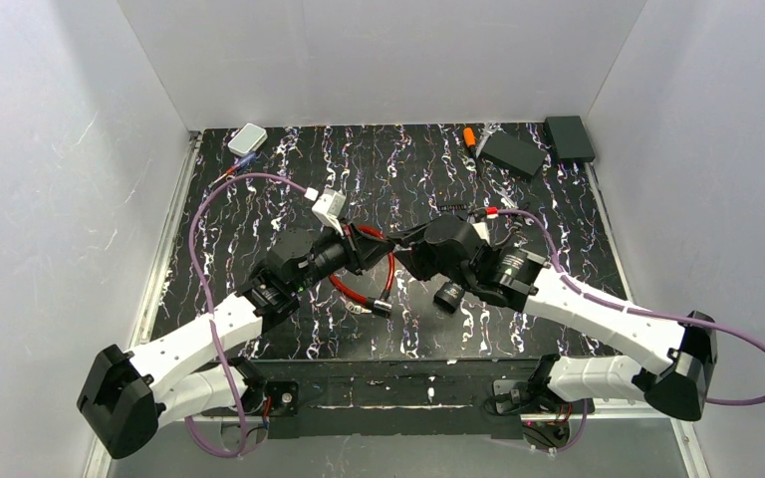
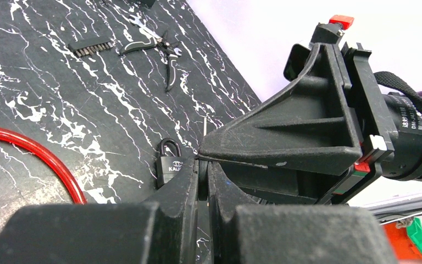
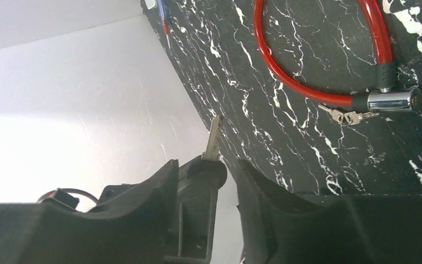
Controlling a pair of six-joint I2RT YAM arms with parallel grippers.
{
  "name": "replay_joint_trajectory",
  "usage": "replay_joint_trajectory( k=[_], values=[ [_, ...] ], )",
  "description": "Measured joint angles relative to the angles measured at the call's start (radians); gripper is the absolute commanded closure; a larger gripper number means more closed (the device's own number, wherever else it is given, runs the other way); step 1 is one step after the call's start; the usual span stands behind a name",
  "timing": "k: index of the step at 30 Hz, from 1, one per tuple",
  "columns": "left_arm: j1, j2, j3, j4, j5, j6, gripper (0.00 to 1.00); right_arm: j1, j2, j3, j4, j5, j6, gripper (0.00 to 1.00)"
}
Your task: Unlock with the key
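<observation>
In the overhead view the left gripper [image 1: 371,242] and the right gripper [image 1: 410,257] are being held tip to tip over the middle of the table [image 1: 518,199]. Whatever lies under the tips is being hidden by them. A red cable lock [image 1: 347,292] is being shown just on the near side of the left jaws. In the left wrist view that gripper's fingers [image 2: 184,187] are being pressed flat together, and the thin blade of the key [image 2: 206,125] is being shown edge-on, rising out of their seam, so the key is judged to be pinched there. The padlock [image 2: 170,164] is being shown on the table just beyond these jaws and a little to the left of the seam, its shackle at the far end. Whether it is standing or lying flat cannot be told. One finger of the right gripper is being pushed in against the seam from the right, crowding the way down to the lock. Pliers [image 2: 162,47] and a toothed strip [image 2: 90,48] are being left well beyond. In the right wrist view the key's long axis is being pointed straight out past the fingertips. The right jaws are being held partly apart, a gap showing beside the key's dark head. The cable's chrome barrel [image 3: 394,100] and a small bunch of keys [image 3: 347,116] are being shown far to the right. The right arm is judged nearer to the padlock.
</observation>
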Motion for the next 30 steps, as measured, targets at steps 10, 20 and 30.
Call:
replay_joint_trajectory(
  k=[10,20,30],
  values=[
    [-0.001,-0.094,0.024,-0.086,-0.022,0.127,1.00,0.001,-0.101,-0.029,0.013,0.111,-0.164,0.06],
    [0.010,-0.188,0.071,-0.236,-0.133,0.340,1.00,0.001,-0.209,-0.039,-0.054,0.247,-0.467,0.02],
    [0.094,-0.153,0.215,-0.360,-0.191,0.499,1.00,0.001,-0.373,-0.169,-0.146,0.350,-0.544,0.02]
  ],
)
